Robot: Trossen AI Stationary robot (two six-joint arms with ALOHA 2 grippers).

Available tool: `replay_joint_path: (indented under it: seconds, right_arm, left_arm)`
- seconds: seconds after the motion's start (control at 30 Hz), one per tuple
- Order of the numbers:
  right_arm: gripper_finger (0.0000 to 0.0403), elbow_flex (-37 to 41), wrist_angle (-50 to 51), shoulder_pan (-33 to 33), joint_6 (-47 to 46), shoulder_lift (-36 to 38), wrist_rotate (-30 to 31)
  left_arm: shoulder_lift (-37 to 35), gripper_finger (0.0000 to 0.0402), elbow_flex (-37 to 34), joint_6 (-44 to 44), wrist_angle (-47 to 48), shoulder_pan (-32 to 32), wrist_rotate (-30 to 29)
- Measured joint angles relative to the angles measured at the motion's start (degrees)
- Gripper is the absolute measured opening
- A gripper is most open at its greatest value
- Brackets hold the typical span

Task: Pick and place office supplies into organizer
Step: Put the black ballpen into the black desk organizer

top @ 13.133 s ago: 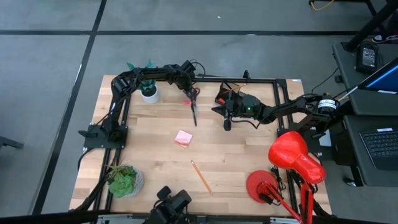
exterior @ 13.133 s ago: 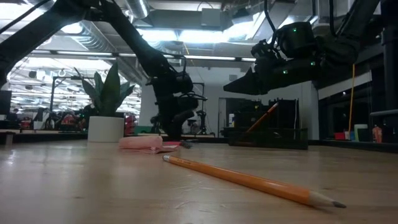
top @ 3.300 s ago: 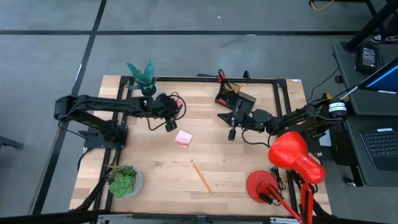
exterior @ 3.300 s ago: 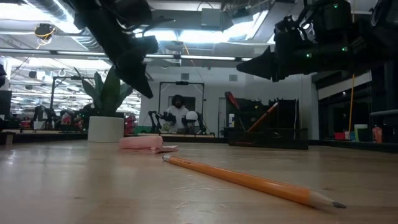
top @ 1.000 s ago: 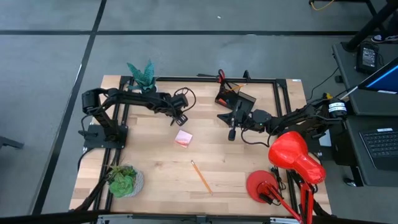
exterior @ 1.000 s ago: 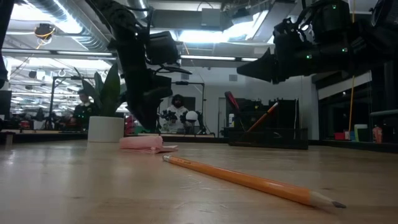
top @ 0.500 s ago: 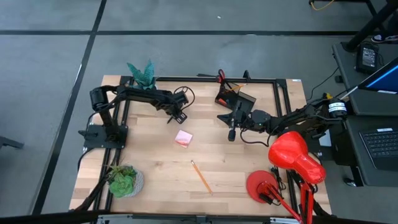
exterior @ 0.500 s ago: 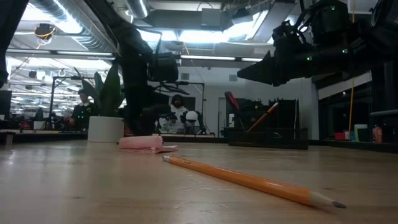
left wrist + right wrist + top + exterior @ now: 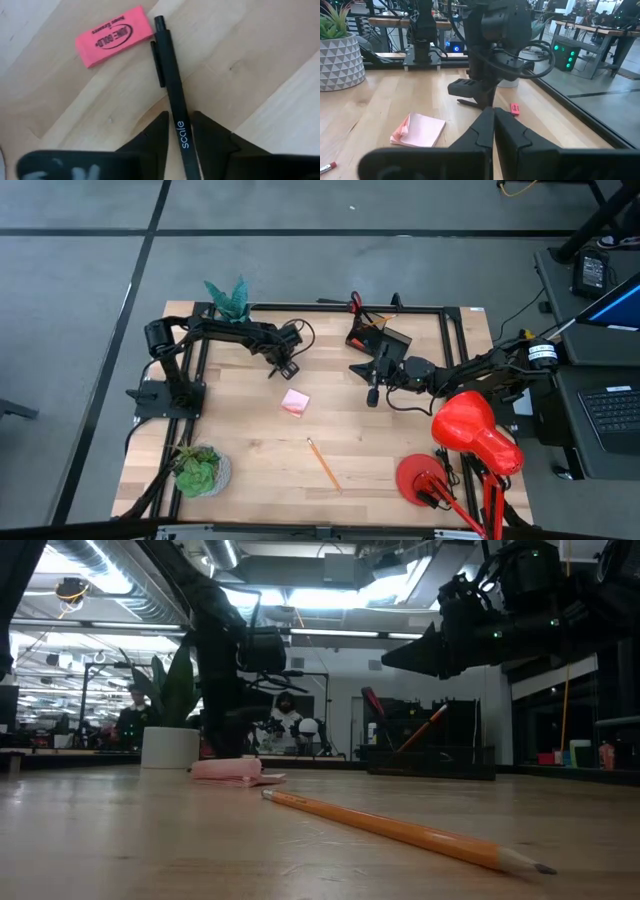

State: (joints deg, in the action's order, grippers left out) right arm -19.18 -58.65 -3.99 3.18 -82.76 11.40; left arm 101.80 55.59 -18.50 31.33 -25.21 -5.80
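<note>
Down at the far-left part of the table [image 9: 250, 440], just right of the white-potted plant [image 9: 229, 299], sits the left gripper [image 9: 178, 131], fingers either side of a black pen [image 9: 172, 107] lying flat on the wood and drawn close against its barrel; whether clamped tight cannot be told. Probably placed this low and square-on because a thin pen flat on a board can only be pinched across its width. Long axis of the pen running straight out from between the fingers, clip end pointing away from the wrist, beside a pink eraser [image 9: 114, 35] lying apart from it at an angle. Still loose on the table: pink sticky-note pad [image 9: 294, 402] mid-board and an orange pencil [image 9: 322, 463] nearer the front, slanted. Black organizer [image 9: 377, 340] at the far edge, right of centre, scissors and pencil already standing in it. Just in front of it hangs the right gripper [image 9: 493, 120], fingers pressed together, empty, likely waiting.
</note>
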Motion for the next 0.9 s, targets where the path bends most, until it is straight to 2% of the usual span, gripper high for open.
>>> replay_joint_path:
  seconds: [0.23,0.57,0.9]
  right_arm:
    - [0.0016,0.0,0.3,0.0,0.0,0.0,0.0]
    - [0.0016,0.0,0.3,0.0,0.0,0.0,0.0]
    - [0.0017,0.0,0.3,0.0,0.0,0.0,0.0]
  left_arm:
    - [0.0,0.0016,-0.1,5.5,0.4,0.0,-0.1]
    - [-3.1,0.0016,-0.7,12.1,3.4,0.0,-0.3]
    - [-12.8,0.0016,-0.5,17.4,1.8,1.6,0.9]
